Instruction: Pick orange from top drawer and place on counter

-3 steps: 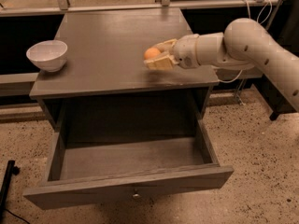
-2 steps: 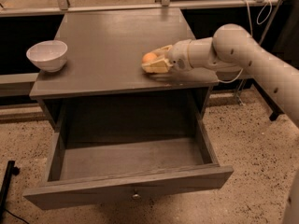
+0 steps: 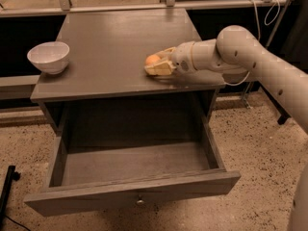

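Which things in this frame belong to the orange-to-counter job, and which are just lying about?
Part of the job:
- orange, on the counter between the open gripper fingers
- counter, with the gripper low over its right side
- drawer, pulled open

Just lying about:
- white bowl, on the counter's left edge
- dark object, on the floor at lower left

Speckled terrazzo floor (image 3: 260, 143), metal rail (image 3: 226, 3) behind.

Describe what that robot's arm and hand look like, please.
The arm is smooth, off-white and tubular, with thick rounded joints. Its gripper, low over the counter, is a yellowish, wedge-shaped piece on a white wrist.
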Motion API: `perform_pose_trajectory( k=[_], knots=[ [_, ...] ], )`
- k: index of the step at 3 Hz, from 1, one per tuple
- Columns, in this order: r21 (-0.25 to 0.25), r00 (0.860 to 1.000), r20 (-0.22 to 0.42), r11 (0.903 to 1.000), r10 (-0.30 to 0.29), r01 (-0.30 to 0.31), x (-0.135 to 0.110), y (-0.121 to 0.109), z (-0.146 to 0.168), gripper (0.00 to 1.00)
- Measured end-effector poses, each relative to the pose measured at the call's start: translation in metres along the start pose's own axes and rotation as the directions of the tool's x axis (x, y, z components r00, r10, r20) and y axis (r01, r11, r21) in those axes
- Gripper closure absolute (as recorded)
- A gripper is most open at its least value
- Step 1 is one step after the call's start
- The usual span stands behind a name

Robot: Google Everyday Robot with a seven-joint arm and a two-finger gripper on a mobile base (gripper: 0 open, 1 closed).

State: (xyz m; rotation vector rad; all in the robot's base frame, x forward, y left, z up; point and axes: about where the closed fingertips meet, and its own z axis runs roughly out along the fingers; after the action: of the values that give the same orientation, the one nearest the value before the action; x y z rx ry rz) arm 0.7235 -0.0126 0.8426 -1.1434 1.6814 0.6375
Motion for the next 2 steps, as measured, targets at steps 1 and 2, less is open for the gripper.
perform_pose_trajectory(
  k=[1, 2],
  knots=[
    [0.0, 1.0, 0.0, 1.0, 0.0, 0.0, 0.0, 0.0, 0.0001, 0.39],
    [0.0, 1.0, 0.0, 1.0, 0.0, 0.0, 0.0, 0.0, 0.0001, 0.15]
  ],
)
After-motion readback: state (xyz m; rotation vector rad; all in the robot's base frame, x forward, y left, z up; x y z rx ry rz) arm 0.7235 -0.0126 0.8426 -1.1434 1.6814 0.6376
